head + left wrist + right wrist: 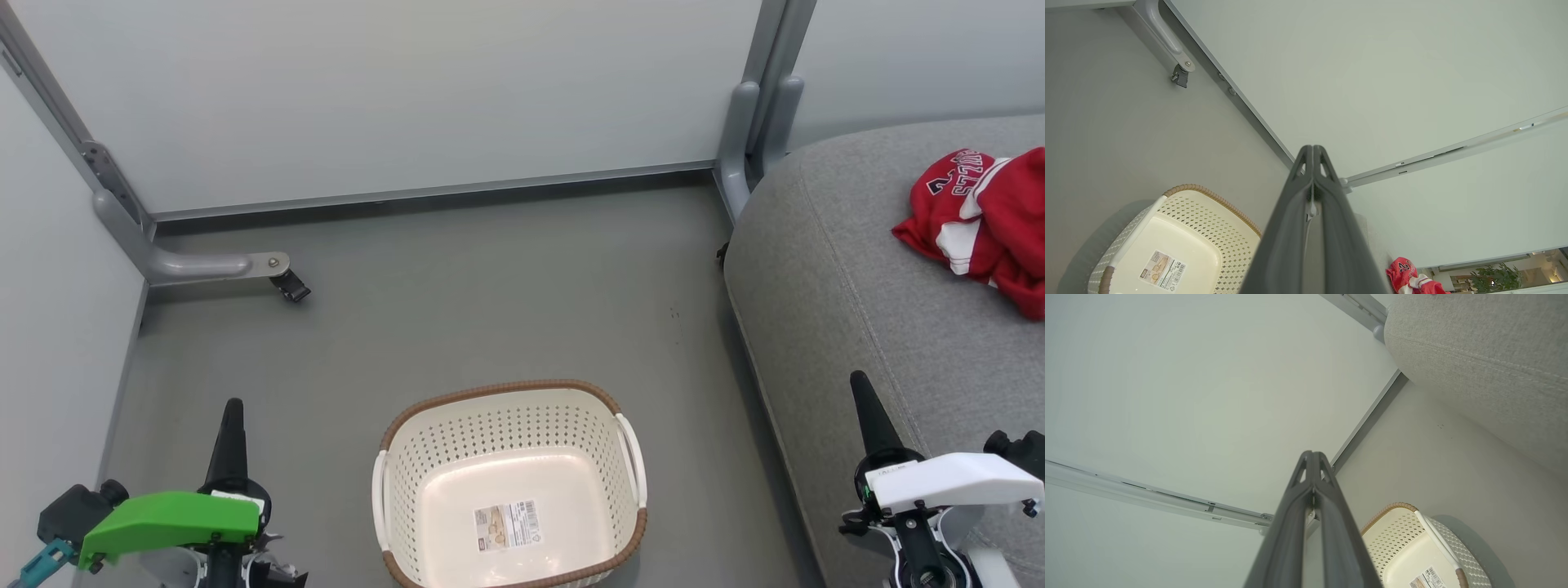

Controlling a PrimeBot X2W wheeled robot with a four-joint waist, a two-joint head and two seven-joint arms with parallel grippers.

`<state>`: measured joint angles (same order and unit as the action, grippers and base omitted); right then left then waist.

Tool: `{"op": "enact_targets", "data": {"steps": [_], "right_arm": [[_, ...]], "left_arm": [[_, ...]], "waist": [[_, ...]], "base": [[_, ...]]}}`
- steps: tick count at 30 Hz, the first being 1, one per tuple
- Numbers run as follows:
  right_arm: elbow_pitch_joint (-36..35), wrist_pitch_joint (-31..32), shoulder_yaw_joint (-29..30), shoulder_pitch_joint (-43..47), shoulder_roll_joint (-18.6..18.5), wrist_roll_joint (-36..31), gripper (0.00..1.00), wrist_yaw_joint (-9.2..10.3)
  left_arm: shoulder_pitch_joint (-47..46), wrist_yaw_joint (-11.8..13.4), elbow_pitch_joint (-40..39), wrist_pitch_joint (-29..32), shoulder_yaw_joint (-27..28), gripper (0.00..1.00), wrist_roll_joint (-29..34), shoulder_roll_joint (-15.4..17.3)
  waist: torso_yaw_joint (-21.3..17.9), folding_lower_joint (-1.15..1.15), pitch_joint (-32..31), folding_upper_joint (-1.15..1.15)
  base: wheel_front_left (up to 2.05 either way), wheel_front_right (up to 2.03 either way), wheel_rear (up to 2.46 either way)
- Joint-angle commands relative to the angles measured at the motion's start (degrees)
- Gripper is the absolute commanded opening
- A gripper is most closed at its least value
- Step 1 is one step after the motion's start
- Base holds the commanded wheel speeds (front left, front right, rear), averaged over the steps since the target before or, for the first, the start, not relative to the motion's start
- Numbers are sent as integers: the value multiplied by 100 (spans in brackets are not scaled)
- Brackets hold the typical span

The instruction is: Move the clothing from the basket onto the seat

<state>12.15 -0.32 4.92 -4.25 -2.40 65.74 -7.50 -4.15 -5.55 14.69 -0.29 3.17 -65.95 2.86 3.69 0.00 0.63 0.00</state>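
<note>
Since the basket [506,425] shows nothing inside but its own label sticker [507,524] on a bare cream bottom, the job looks finished, as far as I can judge. It stands upright on the grey floor [490,286], between the two arms in the head view and just beside the front of the seat [857,310], so a garment needs only a short carry up and across.

The clothing [984,220] lies on the seat as a crumpled red heap with white panels and lettering, well back from the cushion's rounded edge. Set that far in, thin fabric is unlikely to slide off. The picture's right border cuts the heap, so I cannot tell whether it is one piece or two.

At lower left, the left end effector [233,408] is pinched to a single dark point and holds nothing; the left wrist view shows its fingers [1286,237] meeting along their length. At lower right, the right end effector [861,388] is likewise closed tight and empty. It is drawn against the seat's front in the head view, though its own wrist view shows it apart from the cushion. Both point forward, apart from basket and clothing alike, which reads as parked rather than reaching. With nothing left to lift, no further grasp seems called for.
</note>
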Motion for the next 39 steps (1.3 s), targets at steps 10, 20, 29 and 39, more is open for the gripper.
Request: {"op": "enact_targets", "data": {"steps": [10,20,29,39], "right_arm": [[29,177,56,-146,-47,647,0,0],[70,302,86,-163,-50,1148,0,1],[106,413,110,-182,-54,1560,0,1],[145,533,135,-212,-58,1992,0,1]], "left_arm": [[-176,-68,-66,167,100,0,-646,9],[-203,-108,-67,302,165,0,-1145,8],[-211,-135,-66,414,215,0,-1557,7],[-237,-166,-64,520,272,0,-1975,6]], "waist": [[-68,0,-9,0],[-132,0,-18,0],[-189,0,-26,0],[-252,0,-34,0]], "base": [[0,0,0],[0,0,0],[0,0,0],[0,0,0]]}}
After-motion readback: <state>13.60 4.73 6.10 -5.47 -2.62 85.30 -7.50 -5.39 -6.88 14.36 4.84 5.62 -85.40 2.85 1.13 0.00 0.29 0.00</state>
